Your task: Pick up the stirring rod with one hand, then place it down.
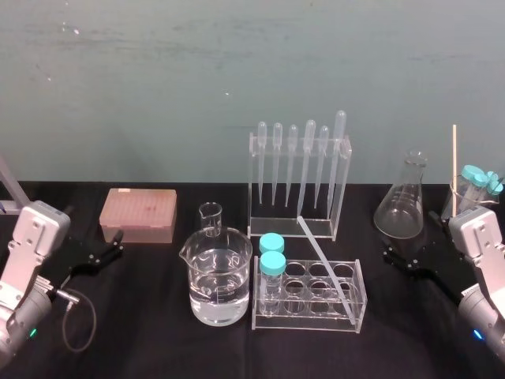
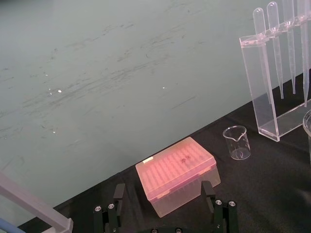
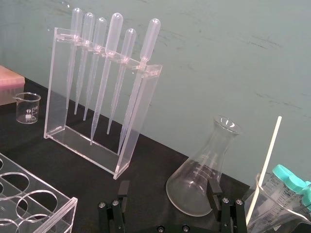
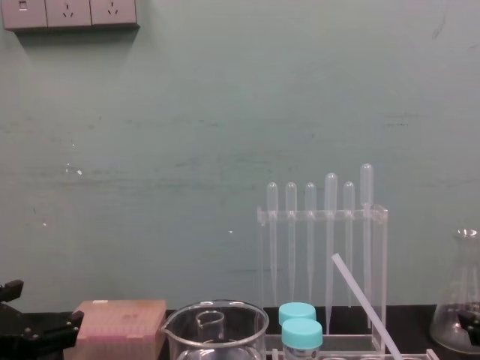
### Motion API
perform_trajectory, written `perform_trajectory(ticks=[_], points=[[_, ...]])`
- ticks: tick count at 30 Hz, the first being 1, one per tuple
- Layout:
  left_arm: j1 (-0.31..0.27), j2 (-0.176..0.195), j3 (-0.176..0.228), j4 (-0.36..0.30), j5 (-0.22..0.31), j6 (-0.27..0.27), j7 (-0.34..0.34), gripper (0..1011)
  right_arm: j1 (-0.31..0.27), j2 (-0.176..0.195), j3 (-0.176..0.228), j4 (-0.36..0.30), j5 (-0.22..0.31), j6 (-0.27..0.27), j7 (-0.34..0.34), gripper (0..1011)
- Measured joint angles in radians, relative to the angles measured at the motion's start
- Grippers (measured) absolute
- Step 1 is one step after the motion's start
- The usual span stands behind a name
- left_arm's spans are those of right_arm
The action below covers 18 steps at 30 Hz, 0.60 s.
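The stirring rod (image 1: 325, 257), a thin translucent-white stick, stands slanted in the clear test tube rack (image 1: 357, 314), its upper end in the air in front of the pipette rack (image 1: 344, 189). In the chest view the stirring rod (image 4: 361, 304) rises at a slant in front of the pipettes. My right gripper (image 1: 412, 239) stands open low at the right, beside the conical flask (image 1: 402, 207) and well apart from the rod. The right gripper (image 3: 168, 189) holds nothing. My left gripper (image 1: 109, 249) rests open at the far left, by the pink tip box (image 1: 139, 214).
A large beaker (image 1: 219, 280) of water and a small beaker (image 1: 211, 218) stand left of the tube rack, which holds two teal-capped tubes (image 1: 272, 263). At the far right a beaker (image 1: 465, 197) holds capped tubes and a cream stick (image 1: 454, 166).
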Motion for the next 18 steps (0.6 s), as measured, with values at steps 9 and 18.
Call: perform_trajectory(ticks=[9, 18], points=[[0.000, 0.000, 0.000, 0.000, 0.000, 0.000, 0.000, 1000, 0.000, 0.000, 0.000, 0.000, 0.000, 0.000, 0.000, 1000], [0.000, 0.000, 0.000, 0.000, 0.000, 0.000, 0.000, 1000, 0.000, 0.000, 0.000, 0.000, 0.000, 0.000, 0.000, 1000]])
